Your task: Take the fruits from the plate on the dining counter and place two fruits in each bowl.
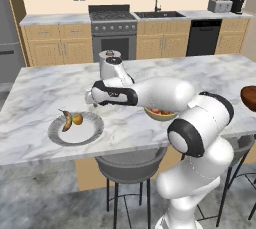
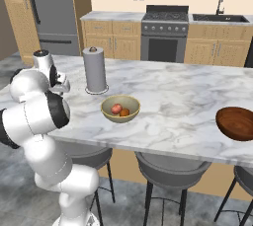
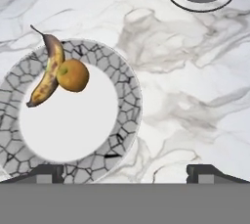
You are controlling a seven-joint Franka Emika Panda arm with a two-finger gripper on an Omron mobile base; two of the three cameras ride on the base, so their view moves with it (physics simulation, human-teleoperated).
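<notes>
The white arm rises from the base, bends at the elbow and reaches out level over the dining worktop (image 1: 45, 93), its hand pointing down between the plate (image 1: 89, 134) and the tan bowl (image 2: 109, 116). The gripper (image 3: 125, 173) hangs above the marble with its fingers spread wide; nothing lies between them. In the hand view one fingertip (image 3: 46, 173) stands over the plate's rim and the other over bare marble beside the plate.

The plate is round and shallow, with a plain white centre and a light-grey rim marked by a dark crackle pattern. It sits near the worktop's near edge, left of the arm in the left base view. Two fruits lie on it, close to the rim: a banana (image 3: 48, 71), yellow with brown patches and a dark stem and tip, and an orange round fruit (image 3: 72, 75) touching the banana's side.

The tan bowl stands on the marble near the paper towel roll (image 2: 94, 69), which is upright on its round base. Inside the bowl lie a red round fruit (image 2: 116, 108) and a second, orange-toned round fruit (image 2: 125, 112), side by side. The dark reddish-brown bowl (image 2: 236, 123) stands well apart from the tan bowl, farther along the same worktop; no fruit shows inside it.
</notes>
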